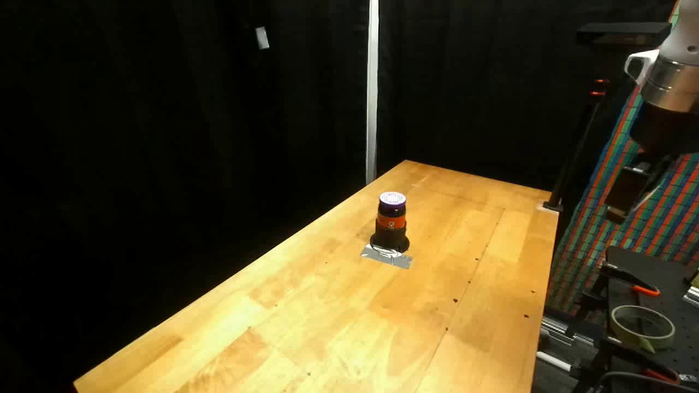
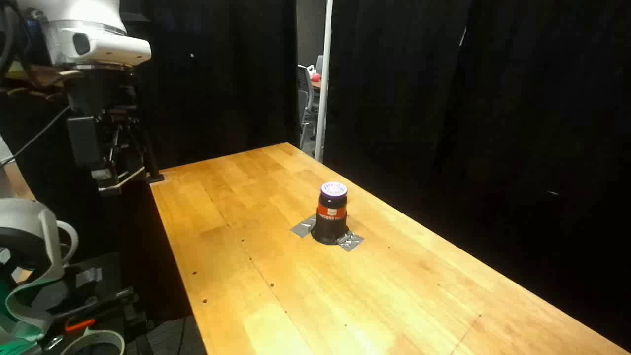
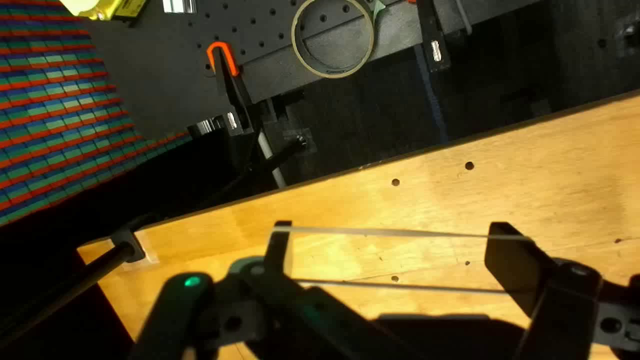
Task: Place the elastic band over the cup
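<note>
Wood table (image 2: 315,276) carries the cup (image 2: 331,212), upright. Cup looks rigid and smooth-sided; can't call the weight, contents hidden behind dark walls and a pale top. Foot flares wider than the body, tape (image 2: 301,228) strips at about 9 and 4 o'clock of it in an exterior view, so I'd guess it's stuck down and would take a nudge. No need to grab it; it's the target.

Elastic band (image 3: 392,232) should be very light, soft, springy. Hard to break, easy to lose: could ping off the tips if it snags or goes slack. Best hold is from inside the loop, at its 9 and 3 o'clock ends, tension even.

Gripper (image 3: 392,250): fingers spread wide, band stretched round both, nothing clamped between. Cup (image 1: 391,222) is well apart, at roughly 9 o'clock from the gripper in an exterior view; wrist view doesn't show it. Band spans the finger gap, strands toward 12 and 6 in the wrist view. Probably needs a move across to the cup, then straight down over it. Whether the loop is wide enough, can't judge from here.
</note>
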